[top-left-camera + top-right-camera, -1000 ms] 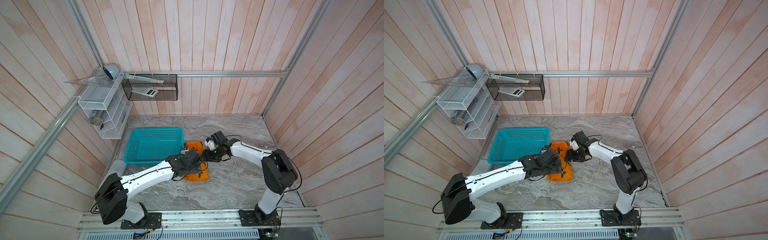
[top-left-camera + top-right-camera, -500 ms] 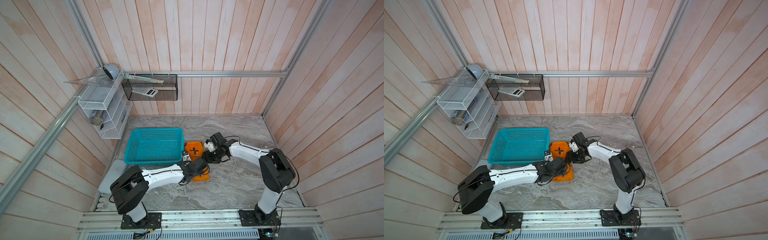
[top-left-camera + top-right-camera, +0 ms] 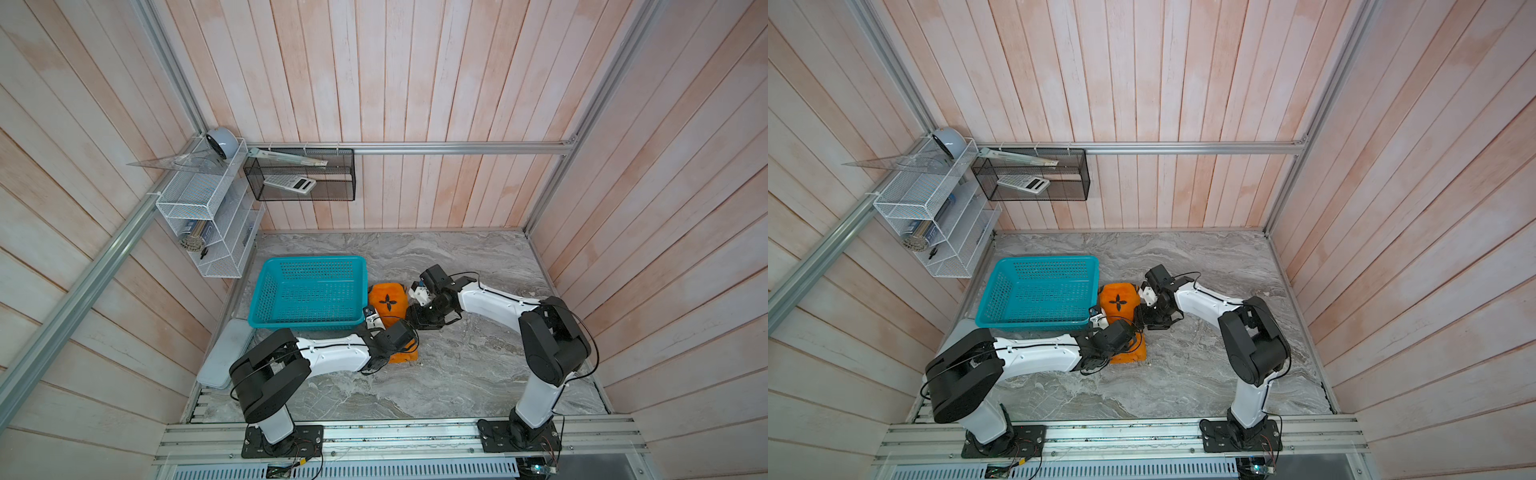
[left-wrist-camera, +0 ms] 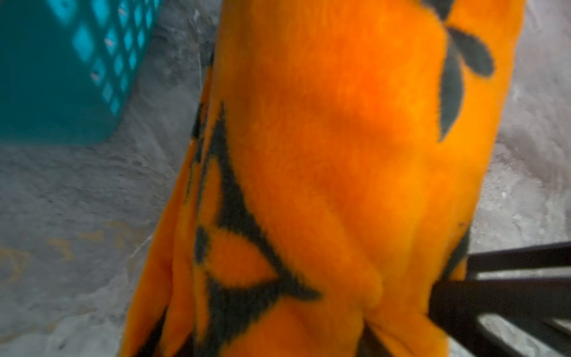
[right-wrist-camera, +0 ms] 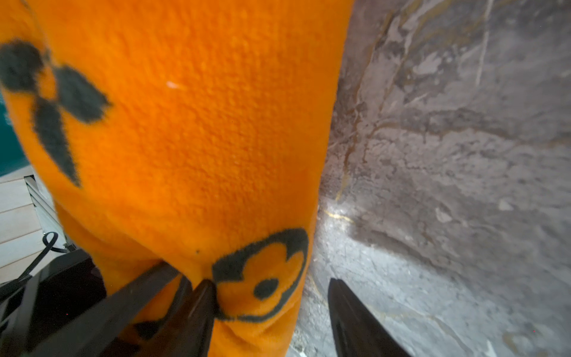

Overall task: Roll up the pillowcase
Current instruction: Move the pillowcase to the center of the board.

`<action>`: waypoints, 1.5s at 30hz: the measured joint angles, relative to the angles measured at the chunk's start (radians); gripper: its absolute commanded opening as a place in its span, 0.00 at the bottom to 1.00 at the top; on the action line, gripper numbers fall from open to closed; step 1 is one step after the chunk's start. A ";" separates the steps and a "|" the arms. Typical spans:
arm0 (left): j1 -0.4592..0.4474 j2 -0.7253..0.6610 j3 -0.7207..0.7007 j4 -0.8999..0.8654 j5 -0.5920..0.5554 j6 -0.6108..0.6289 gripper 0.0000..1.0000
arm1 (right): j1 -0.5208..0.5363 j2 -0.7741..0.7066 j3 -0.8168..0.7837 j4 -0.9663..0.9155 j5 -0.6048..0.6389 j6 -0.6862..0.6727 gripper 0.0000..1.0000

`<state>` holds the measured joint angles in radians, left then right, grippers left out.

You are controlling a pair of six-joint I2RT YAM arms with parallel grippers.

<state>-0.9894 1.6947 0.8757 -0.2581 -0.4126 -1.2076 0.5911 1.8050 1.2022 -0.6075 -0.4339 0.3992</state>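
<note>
The pillowcase (image 3: 388,301) lies bundled on the bench (image 3: 457,365), just right of the basket (image 3: 307,262); the right gripper (image 5: 268,293) straddles its edge, wide; the left gripper (image 3: 400,338), at its near end, I cannot tell; unpinched, the plush may unroll.

Nothing written can be read in any view: no words, numbers, brand marks or signs. The calculator (image 3: 289,184) in the black mesh basket (image 3: 334,192) on the back wall is too small in both top views for its keys or any label to be made out. The pillowcase (image 3: 387,300) bears only black flower and star motifs, not letters.
</note>
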 measured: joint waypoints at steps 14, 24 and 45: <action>0.005 0.118 0.013 0.361 0.266 0.013 0.00 | -0.093 -0.069 -0.023 -0.167 0.034 -0.034 0.60; -0.030 0.121 -0.011 0.448 0.463 -0.019 0.53 | -0.145 -0.130 -0.066 -0.230 0.064 -0.035 0.60; 0.062 -0.291 -0.047 -0.065 0.355 0.154 1.00 | -0.111 -0.073 -0.085 -0.189 0.100 -0.034 0.59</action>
<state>-0.9272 1.4040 0.8284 -0.3233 -0.0578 -1.0534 0.4797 1.7317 1.1172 -0.7967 -0.3336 0.3653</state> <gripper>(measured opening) 0.998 0.588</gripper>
